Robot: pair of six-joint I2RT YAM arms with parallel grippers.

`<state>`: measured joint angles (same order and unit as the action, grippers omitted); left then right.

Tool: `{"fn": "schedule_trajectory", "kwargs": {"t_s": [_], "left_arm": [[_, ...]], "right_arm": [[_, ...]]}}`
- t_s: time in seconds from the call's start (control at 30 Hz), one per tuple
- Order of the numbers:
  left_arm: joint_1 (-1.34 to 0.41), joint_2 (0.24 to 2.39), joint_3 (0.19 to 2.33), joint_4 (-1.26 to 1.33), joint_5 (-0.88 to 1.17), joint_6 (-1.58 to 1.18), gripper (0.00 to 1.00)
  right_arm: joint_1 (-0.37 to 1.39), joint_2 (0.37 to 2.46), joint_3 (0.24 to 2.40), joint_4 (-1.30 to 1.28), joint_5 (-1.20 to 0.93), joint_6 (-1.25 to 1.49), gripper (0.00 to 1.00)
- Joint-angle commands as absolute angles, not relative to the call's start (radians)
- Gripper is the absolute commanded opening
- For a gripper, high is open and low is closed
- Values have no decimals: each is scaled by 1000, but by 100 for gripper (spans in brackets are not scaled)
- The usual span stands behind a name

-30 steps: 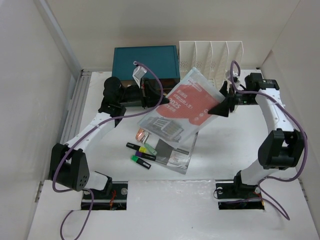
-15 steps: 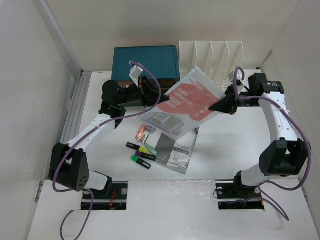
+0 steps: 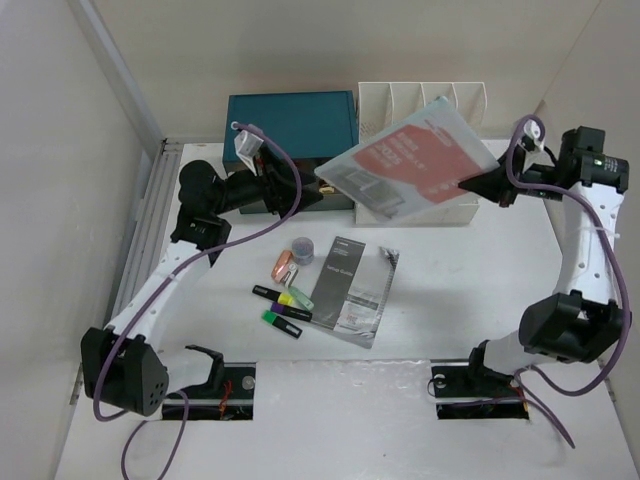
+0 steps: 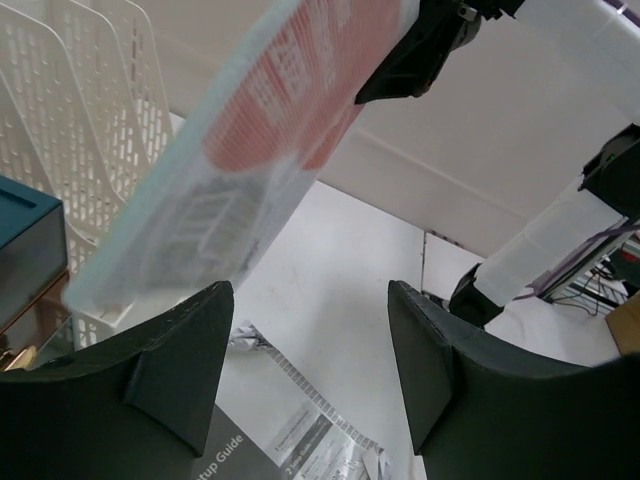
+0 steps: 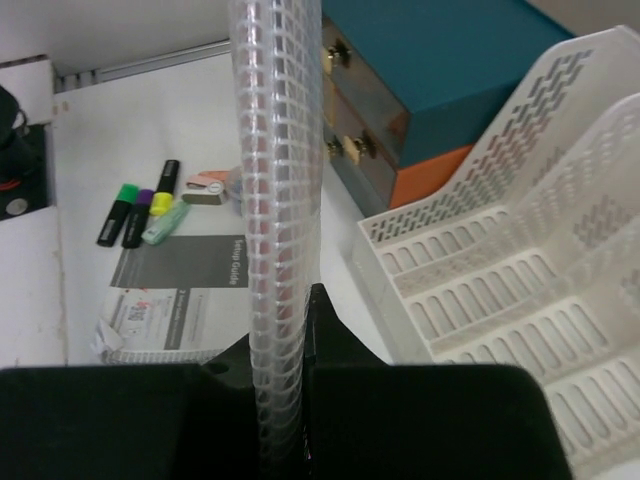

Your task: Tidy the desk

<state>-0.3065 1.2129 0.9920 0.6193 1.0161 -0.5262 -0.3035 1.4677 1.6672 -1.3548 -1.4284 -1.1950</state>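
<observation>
A clear plastic sleeve with a red-and-grey cover hangs in the air, tilted, in front of the white file rack (image 3: 420, 100). My right gripper (image 3: 490, 185) is shut on its right edge. In the right wrist view its clear ribbed edge (image 5: 275, 200) runs up from between the jaws of the gripper (image 5: 300, 320). My left gripper (image 3: 300, 193) stands open, left of the sleeve and apart from it. In the left wrist view nothing lies between its jaws (image 4: 308, 300), and the sleeve (image 4: 250, 130) is above and beyond them. The white desk (image 3: 460, 280) lies below.
A teal drawer box (image 3: 290, 120) stands at the back, left of the rack. On the desk lie a grey setup guide (image 3: 352, 290), highlighters (image 3: 283, 305), a pink stapler (image 3: 285, 268) and a small grey round thing (image 3: 302, 248). A metal rail (image 3: 150, 220) runs along the left edge.
The left gripper let go of the sleeve, opened and drew back to the left. The right gripper shut on it and carried it up and back toward the rack.
</observation>
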Motion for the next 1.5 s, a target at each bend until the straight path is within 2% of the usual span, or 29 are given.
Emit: {"fn": "schedule_trajectory", "kwargs": {"t_s": [0.0,0.17,0.47,0.7,0.87,0.93,1.0,1.07,1.1,1.13,1.17,1.2,1.33,1.47], "left_arm": [[-295,1160,1049,542,988,-440,60],[-295,1080,1077,414,954,-362,61],[-295,893,919,385,916,-358,61],[-295,824,862,313,893,-307,62],[-295,815,862,293,884,-295,62],[-295,815,862,293,884,-295,62],[-295,815,862,302,884,-304,62],[-295,815,853,313,884,-304,62],[-295,815,853,324,884,-314,62],[-295,815,841,324,884,-314,62],[-295,815,841,336,884,-325,62],[-295,815,841,336,884,-325,62],[-295,804,831,325,884,-325,62],[-295,795,841,287,874,-302,62]], "right_arm": [[-359,1416,1746,-1381,-1629,-1174,0],[-422,1378,1824,-1381,-1629,-1155,0],[-552,1344,1933,-1381,-1629,-1146,0],[-563,1420,2069,-1381,-1629,-1161,0],[-563,1456,2279,-1381,-1629,-1092,0],[-563,1438,2299,-1256,-1629,-950,0],[-563,1378,2261,-974,-1629,-732,0],[-516,1335,2218,-774,-1506,-556,0],[-482,1301,2091,-451,-1412,-277,0],[-465,1193,1972,-225,-1326,-118,0],[-465,1142,1865,-51,-1160,-44,0],[-454,1108,1789,39,-1085,-43,0],[-454,1126,1847,40,-997,66,0],[-454,1159,1882,-38,-758,92,0]]}}
